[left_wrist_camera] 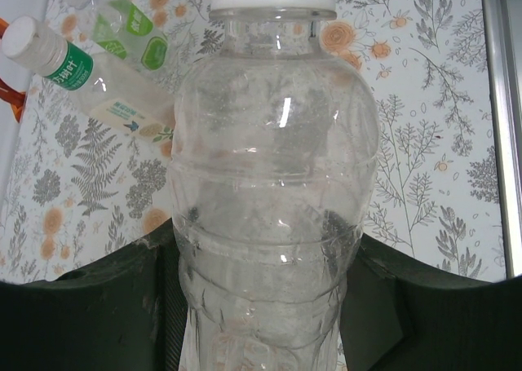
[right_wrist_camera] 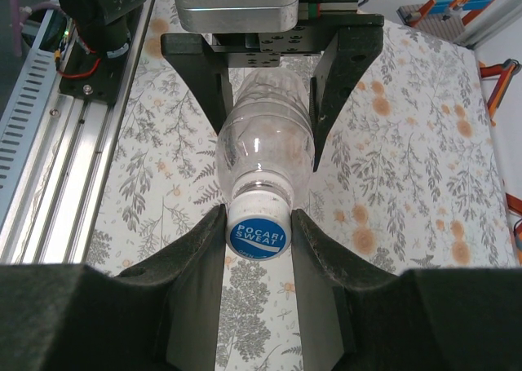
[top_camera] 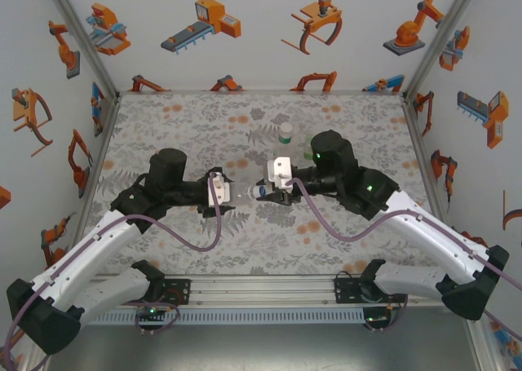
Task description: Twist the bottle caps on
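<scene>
Table point(top_camera: 179, 118), grey and flowery, takes up the floor of the cell, with robot pictures on the walls point(top_camera: 245, 53) around it. From the near edge the left arm point(top_camera: 106, 240) and right arm point(top_camera: 424, 224) reach in and meet nose to nose over the middle of the table.

Between them a clear bottle point(right_wrist_camera: 265, 147) lies level in the air, base to the left and neck to the right. The left gripper point(left_wrist_camera: 261, 257) is clamped on the bottle's body, a dark finger pressed against each side. The right gripper point(right_wrist_camera: 258, 224) is closed tight on the cap point(right_wrist_camera: 258, 232), which has a blue face with white lettering and sits on the neck; how far it is threaded I cannot tell.

Farther back, near the right arm's wrist, a labelled bottle point(top_camera: 285, 134) stands upright on the table, with a white cap and a green band. The left wrist view shows a third bottle point(left_wrist_camera: 126, 24) just beyond it, also green-labelled; whether they touch I cannot tell.
</scene>
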Controlling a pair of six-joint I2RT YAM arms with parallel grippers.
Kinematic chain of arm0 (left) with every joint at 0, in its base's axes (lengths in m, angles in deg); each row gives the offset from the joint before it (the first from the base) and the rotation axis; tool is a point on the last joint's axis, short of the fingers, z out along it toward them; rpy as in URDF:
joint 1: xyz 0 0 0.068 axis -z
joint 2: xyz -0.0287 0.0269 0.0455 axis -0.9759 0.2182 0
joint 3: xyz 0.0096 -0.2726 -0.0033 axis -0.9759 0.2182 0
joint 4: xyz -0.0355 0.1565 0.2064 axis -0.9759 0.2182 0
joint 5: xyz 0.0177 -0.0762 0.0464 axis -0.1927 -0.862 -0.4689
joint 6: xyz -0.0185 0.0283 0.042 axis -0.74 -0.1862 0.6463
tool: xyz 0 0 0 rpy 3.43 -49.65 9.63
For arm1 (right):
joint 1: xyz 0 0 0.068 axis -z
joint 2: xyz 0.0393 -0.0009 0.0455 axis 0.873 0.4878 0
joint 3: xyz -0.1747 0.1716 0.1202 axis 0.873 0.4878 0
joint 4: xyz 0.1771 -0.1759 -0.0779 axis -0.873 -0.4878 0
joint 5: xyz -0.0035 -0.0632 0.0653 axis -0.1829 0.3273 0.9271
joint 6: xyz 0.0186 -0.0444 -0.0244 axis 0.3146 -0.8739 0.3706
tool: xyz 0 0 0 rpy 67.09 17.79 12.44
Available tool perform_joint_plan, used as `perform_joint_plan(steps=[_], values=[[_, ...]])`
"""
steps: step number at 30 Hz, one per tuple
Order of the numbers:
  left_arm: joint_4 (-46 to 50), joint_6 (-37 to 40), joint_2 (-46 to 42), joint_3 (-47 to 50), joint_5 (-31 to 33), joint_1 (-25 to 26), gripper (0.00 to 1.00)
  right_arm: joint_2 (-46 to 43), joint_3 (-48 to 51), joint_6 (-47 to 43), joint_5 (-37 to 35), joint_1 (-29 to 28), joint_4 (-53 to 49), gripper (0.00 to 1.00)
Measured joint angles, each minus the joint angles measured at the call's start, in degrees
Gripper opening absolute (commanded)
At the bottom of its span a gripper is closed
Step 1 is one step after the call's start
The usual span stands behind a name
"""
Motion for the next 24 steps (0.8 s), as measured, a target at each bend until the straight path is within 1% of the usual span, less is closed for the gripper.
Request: perform_joint_plan(steps=[16, 24], values=[[1.62, 0.00, -0.46, 0.00, 0.02, -0.07, 0.00, 1.70, -0.55, 0.02, -0.04, -0.42, -0.66, 0.00], [0.48, 0.00, -1.16, 0.02, -1.09, -0.04, 0.00, -1.11, 1.84, 0.24, -1.57, -1.14, 2.40, 0.00]])
